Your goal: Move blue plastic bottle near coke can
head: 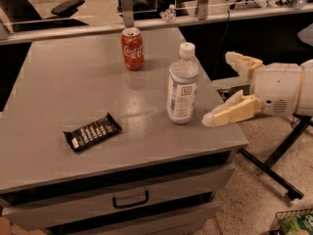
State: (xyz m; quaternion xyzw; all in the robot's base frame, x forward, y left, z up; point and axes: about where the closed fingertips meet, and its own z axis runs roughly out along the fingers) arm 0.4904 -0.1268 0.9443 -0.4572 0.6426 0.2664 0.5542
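Note:
The blue plastic bottle point(182, 85) stands upright on the grey table point(73, 97), right of centre, with a white cap and a pale label. The coke can point(132, 48) stands upright farther back, to the bottle's left, apart from it. My gripper point(218, 88) comes in from the right at bottle height. Its two cream fingers are spread wide, one finger point(230, 112) near the table's right edge and the other finger point(242, 62) farther back. It is just right of the bottle, not touching it, and holds nothing.
A flat black snack-bar wrapper point(93, 132) lies at the table's front left. A drawer with a handle point(130, 199) is below the tabletop. A glass partition point(146, 4) runs behind the table. Black stand legs point(274, 165) cross the floor at right.

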